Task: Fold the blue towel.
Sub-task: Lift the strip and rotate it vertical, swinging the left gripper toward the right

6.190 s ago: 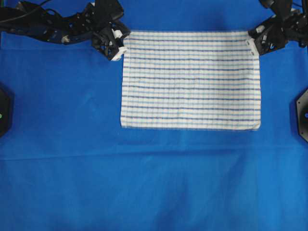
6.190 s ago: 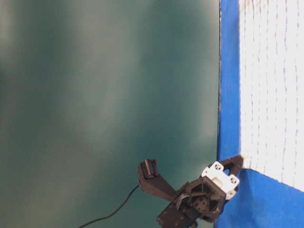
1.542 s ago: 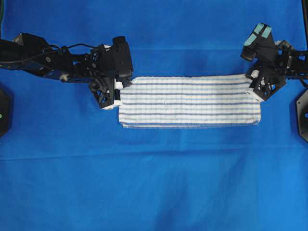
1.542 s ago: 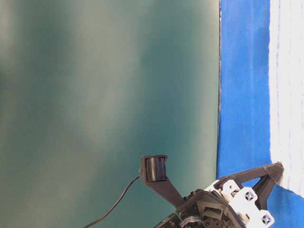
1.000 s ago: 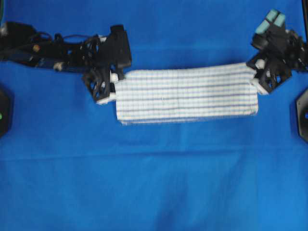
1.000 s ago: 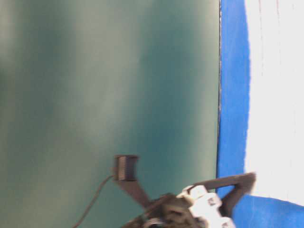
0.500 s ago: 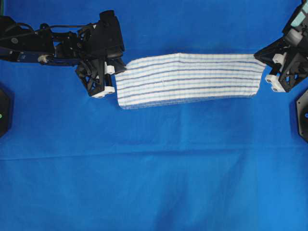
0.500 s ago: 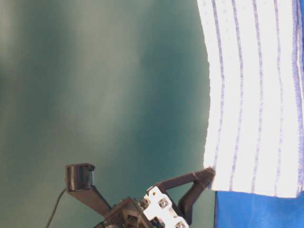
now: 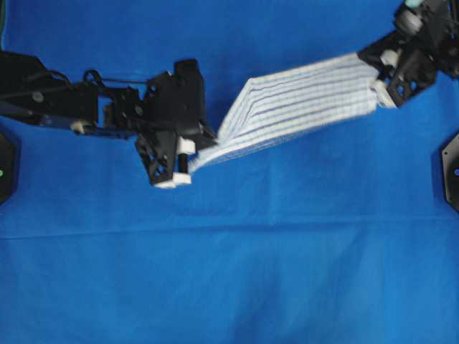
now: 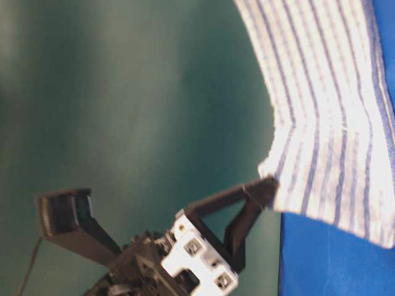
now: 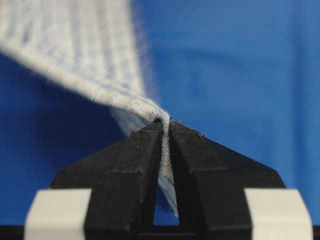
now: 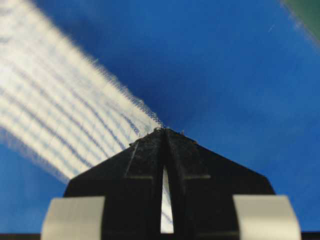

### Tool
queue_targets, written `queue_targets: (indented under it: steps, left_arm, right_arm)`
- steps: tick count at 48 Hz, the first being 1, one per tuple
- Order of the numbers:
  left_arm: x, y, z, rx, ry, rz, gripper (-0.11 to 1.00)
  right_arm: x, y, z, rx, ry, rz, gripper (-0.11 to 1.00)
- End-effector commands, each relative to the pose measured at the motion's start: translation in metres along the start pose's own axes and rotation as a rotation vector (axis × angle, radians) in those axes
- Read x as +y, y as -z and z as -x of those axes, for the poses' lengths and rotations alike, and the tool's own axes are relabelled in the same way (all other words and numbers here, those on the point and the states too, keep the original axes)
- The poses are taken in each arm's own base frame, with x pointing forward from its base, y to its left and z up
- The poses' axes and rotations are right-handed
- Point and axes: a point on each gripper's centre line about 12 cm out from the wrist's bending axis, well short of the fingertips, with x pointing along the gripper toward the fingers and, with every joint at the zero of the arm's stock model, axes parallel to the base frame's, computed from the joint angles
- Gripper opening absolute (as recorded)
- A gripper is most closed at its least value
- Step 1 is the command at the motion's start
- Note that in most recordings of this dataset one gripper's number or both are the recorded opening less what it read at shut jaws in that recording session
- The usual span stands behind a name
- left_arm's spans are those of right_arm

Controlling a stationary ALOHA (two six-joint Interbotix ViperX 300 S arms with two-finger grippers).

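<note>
Left gripper (image 9: 188, 163) clenched on one end of the blue-striped white towel (image 9: 301, 100); the left wrist view shows the black fingers (image 11: 135, 165) pinched flat together with the cloth edge caught between the tips. Right gripper (image 9: 379, 80) likewise clenched on the opposite end, cloth fanning out from its closed tips in the right wrist view. Largest thing in view: the plain blue covering (image 9: 229, 272) spread over the desk, bare across the whole lower part. Next, the towel: no longer a wide sheet but a long narrow band, apparently doubled along its length, strung diagonally between the two grippers, from lower left to the upper right corner of the overhead view. It looks lifted off the desk covering along most of its span; the table-level view shows it hanging in front of the green backdrop with a bend partway along. The left end narrows to a twisted point at the gripper. Judgement on progress: one lengthwise fold looks done. Still left, most likely: bringing the two short ends together for a second fold, laying the cloth flat on the desk, and letting go. Edge alignment within the band cannot be judged here; motion blur softens the stripes.
</note>
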Motion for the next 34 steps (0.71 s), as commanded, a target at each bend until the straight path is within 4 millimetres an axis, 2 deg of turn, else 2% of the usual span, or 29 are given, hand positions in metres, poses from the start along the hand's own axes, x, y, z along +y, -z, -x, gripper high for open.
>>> queue_targets:
  steps: [1, 11, 21, 28, 34]
  left_arm:
    - [-0.013, -0.023, 0.003, -0.067, 0.025, -0.016, 0.04]
    - [-0.035, -0.049, -0.008, -0.120, 0.061, -0.046, 0.04]
    - [-0.057, -0.081, -0.020, -0.183, 0.095, -0.082, 0.04]
    - [-0.061, -0.093, -0.031, -0.197, 0.101, -0.083, 0.04]
    - [-0.063, -0.100, -0.037, -0.214, 0.101, -0.086, 0.04]
  right_arm:
    - [-0.007, -0.025, -0.006, -0.049, 0.022, -0.004, 0.00]
    - [-0.024, -0.064, -0.033, -0.073, 0.073, 0.003, 0.00]
    - [-0.029, -0.098, -0.057, -0.093, 0.092, 0.024, 0.00]
    - [-0.029, -0.108, -0.064, -0.103, 0.098, 0.037, 0.00]
    - [-0.033, -0.107, -0.061, -0.096, 0.109, 0.031, 0.00]
